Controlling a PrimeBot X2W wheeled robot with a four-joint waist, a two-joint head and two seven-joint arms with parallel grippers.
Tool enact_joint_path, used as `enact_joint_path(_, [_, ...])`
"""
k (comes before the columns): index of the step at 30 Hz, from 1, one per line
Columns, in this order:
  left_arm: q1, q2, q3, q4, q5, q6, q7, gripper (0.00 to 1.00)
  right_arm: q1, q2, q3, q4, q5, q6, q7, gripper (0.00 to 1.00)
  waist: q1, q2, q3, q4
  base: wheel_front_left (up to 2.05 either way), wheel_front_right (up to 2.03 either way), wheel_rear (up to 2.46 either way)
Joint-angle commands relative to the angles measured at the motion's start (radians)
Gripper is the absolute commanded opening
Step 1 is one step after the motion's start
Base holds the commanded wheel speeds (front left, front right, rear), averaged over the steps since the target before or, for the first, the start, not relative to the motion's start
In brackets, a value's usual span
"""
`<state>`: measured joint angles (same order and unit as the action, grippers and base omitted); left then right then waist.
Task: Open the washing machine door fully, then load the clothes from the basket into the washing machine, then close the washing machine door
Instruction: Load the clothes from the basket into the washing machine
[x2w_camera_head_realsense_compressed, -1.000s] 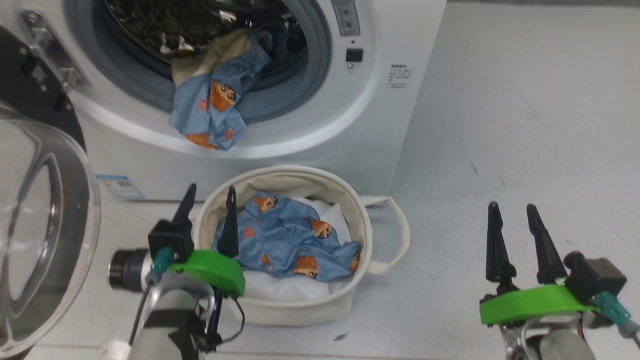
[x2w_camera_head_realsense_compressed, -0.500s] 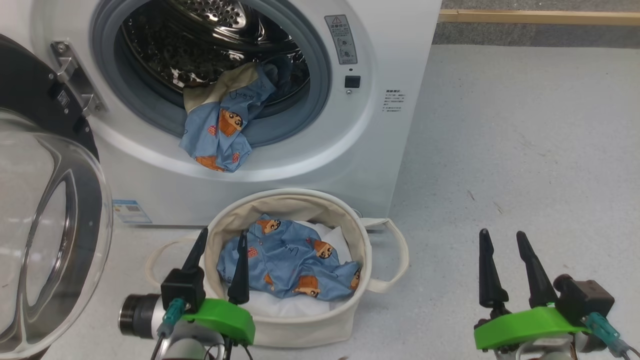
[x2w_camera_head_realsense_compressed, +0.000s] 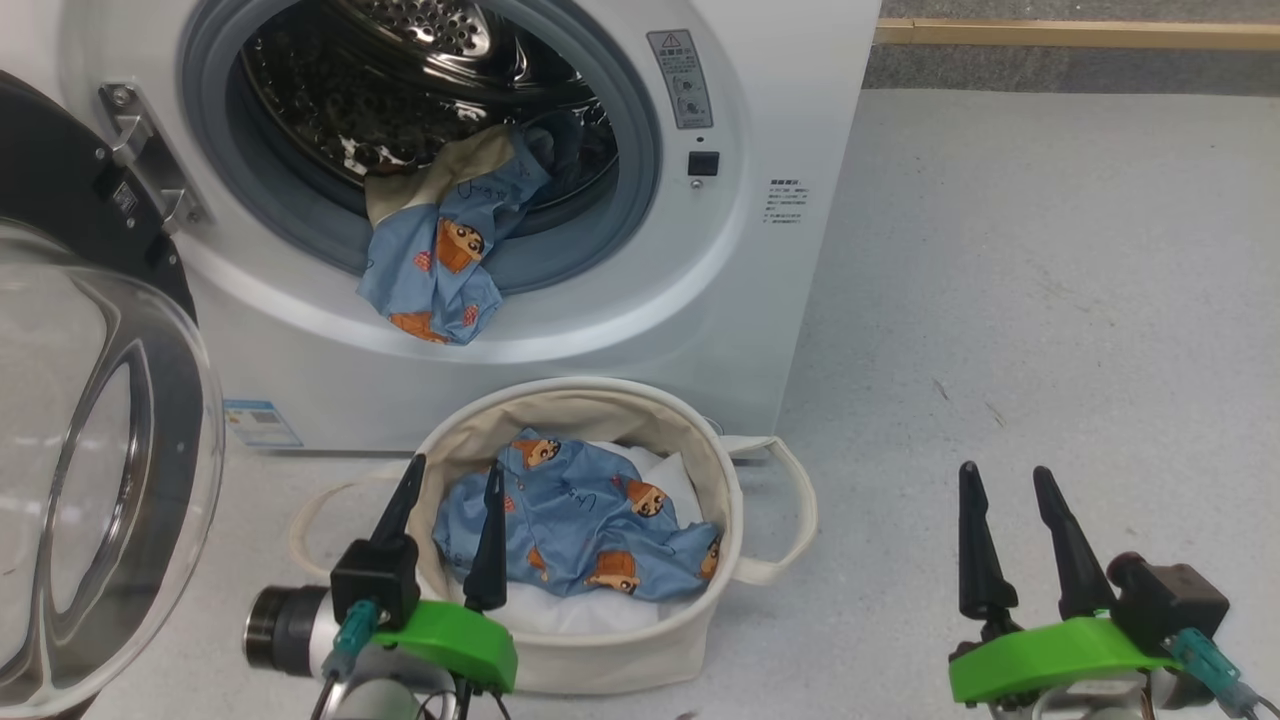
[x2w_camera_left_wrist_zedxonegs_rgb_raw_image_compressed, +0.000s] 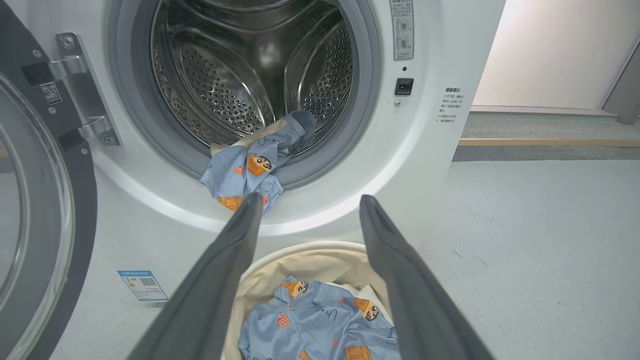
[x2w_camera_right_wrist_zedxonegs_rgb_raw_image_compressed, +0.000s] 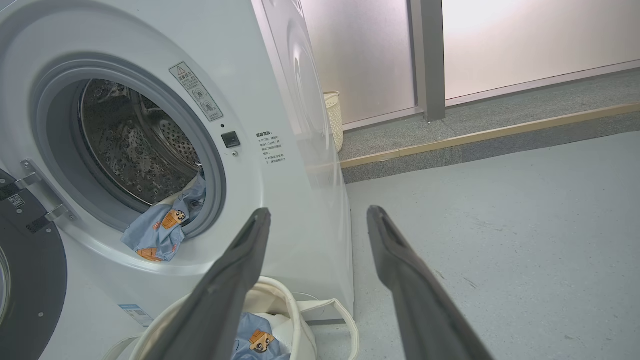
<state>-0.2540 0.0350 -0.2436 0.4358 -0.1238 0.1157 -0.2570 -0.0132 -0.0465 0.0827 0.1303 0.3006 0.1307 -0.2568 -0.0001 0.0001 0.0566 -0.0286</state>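
Down at the lower left, my left hand (x2w_camera_head_realsense_compressed: 456, 463) is spread open and empty over the basket's (x2w_camera_head_realsense_compressed: 620, 655) near rim; whether a finger touches cloth I cannot tell. My right hand (x2w_camera_head_realsense_compressed: 1003, 468), open and empty too, hangs over the floor (x2w_camera_head_realsense_compressed: 1050, 300), well apart. Blue clothes (x2w_camera_head_realsense_compressed: 580, 520) lie crumpled in the basket on a white sheet (x2w_camera_head_realsense_compressed: 545, 610). Beyond, another blue garment (x2w_camera_head_realsense_compressed: 435, 260) hangs from the washer (x2w_camera_head_realsense_compressed: 780, 250) over the gasket (x2w_camera_head_realsense_compressed: 590, 240), its upper end lost in the drum (x2w_camera_head_realsense_compressed: 400, 90). The door (x2w_camera_head_realsense_compressed: 110, 480) stands open at left, cut off by the frame.
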Motion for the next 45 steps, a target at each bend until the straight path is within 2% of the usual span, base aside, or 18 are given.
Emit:
enact_joint_path(1, [-0.023,0.015,0.027,-0.036,-0.002,0.009,-0.005,1.0,-0.013,-0.004,0.02,-0.033,-0.005,0.0,-0.005,1.0,0.0001,-0.0001,0.002,0.001,0.0,0.0,0.0])
enact_joint_path(13, [-0.056,0.015,0.02,-0.021,-0.002,0.024,-0.005,1.0,-0.036,-0.004,0.021,-0.043,-0.001,0.0,-0.005,1.0,0.0001,-0.0001,0.055,0.001,0.0,0.0,0.0])
enact_joint_path(21, [-0.164,0.015,0.021,0.089,-0.007,0.039,-0.005,1.0,-0.08,-0.004,0.026,-0.057,-0.004,0.0,-0.005,1.0,0.0001,-0.0001,0.152,-0.008,0.0,0.0,0.0])
enact_joint_path(33, [-0.558,0.046,0.054,0.394,0.018,0.043,-0.005,1.0,-0.182,-0.004,0.038,-0.078,-0.005,0.0,-0.005,1.0,0.0001,-0.0001,0.361,-0.049,0.0,0.0,0.0])
enact_joint_path(38, [-0.799,0.062,0.073,0.564,0.017,0.08,0.003,1.0,-0.238,-0.004,0.056,-0.08,0.015,0.0,-0.005,1.0,0.0001,-0.0001,0.468,-0.079,0.0,0.0,0.0])
enact_joint_path(45, [-0.997,0.107,0.052,0.72,0.05,0.123,0.04,1.0,-0.29,-0.004,0.073,-0.077,0.047,0.0,-0.005,1.0,0.0001,-0.0001,0.541,-0.117,0.0,0.0,0.0])
